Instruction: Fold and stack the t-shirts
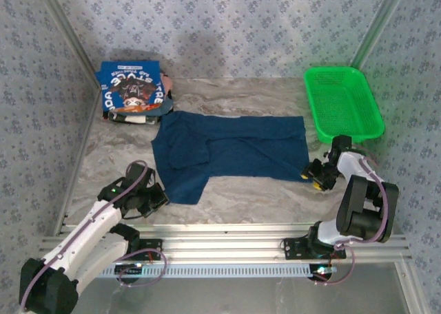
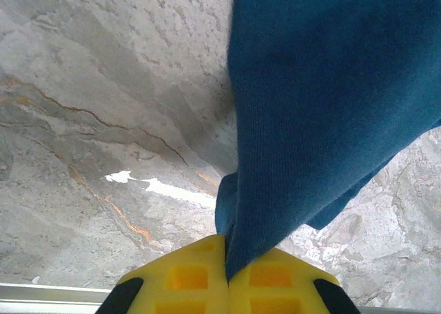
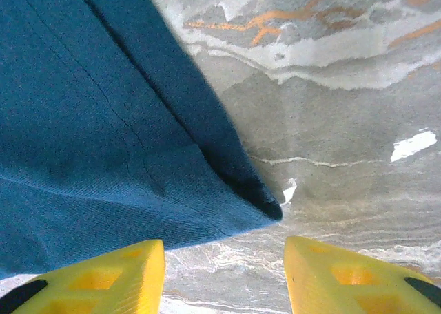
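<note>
A dark navy t-shirt [image 1: 231, 149] lies spread across the middle of the marble table, plain side up, one sleeve flap hanging toward the near left. My left gripper [image 1: 160, 195] is shut on the near-left corner of that t-shirt [image 2: 324, 114], the cloth pinched between its yellow fingers [image 2: 186, 276]. My right gripper [image 1: 312, 174] is half open and closing at the shirt's near-right corner [image 3: 265, 207]. A brighter blue t-shirt [image 1: 133, 88] with white lettering lies folded on a small pile at the back left.
A green mesh basket [image 1: 342, 102] sits at the back right, close behind the right arm. Patterned walls enclose the table on three sides. An aluminium rail [image 1: 227, 242] runs along the near edge.
</note>
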Motion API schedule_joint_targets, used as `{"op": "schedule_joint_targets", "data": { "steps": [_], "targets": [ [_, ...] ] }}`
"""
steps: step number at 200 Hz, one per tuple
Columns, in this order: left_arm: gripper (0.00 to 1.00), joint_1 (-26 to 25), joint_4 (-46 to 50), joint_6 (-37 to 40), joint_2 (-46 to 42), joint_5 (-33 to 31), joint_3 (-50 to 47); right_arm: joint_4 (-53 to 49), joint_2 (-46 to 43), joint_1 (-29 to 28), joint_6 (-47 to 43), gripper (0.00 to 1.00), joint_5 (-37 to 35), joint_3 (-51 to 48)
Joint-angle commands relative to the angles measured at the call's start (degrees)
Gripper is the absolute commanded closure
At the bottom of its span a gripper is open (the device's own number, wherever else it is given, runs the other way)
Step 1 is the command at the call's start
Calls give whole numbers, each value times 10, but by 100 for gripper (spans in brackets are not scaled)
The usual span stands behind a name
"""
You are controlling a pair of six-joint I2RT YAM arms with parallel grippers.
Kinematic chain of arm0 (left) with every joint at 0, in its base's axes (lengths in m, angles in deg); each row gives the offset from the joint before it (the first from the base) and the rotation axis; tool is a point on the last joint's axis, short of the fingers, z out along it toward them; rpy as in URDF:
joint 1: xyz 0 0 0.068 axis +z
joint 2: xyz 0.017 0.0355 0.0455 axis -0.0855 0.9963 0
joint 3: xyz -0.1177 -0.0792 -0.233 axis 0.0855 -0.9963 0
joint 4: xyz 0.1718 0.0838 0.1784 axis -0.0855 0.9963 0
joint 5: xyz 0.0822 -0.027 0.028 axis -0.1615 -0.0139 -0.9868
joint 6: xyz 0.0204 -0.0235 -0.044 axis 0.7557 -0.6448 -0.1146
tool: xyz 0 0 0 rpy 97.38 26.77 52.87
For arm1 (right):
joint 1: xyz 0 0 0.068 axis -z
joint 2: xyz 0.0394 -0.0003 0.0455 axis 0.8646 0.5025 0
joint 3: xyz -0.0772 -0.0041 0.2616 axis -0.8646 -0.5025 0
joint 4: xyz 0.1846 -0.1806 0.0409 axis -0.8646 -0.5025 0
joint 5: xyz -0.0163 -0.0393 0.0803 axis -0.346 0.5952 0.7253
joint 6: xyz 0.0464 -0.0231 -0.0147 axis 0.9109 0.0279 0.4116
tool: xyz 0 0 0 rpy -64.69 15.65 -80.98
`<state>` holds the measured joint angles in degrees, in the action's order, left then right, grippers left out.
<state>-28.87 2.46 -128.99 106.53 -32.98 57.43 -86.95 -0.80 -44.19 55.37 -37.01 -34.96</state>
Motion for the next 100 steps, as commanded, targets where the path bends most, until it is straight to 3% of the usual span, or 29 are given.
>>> {"op": "schedule_joint_targets", "data": {
  "steps": [1,33,100],
  "targets": [
    [100,5,0,8,1,7,1,1,22,-4,-5,51,-2,-5],
    [100,7,4,10,-1,7,-2,18,62,-3,1,57,-16,18],
    [100,23,29,15,-27,4,1,31,126,0,13,84,-36,68]
  ]
}}
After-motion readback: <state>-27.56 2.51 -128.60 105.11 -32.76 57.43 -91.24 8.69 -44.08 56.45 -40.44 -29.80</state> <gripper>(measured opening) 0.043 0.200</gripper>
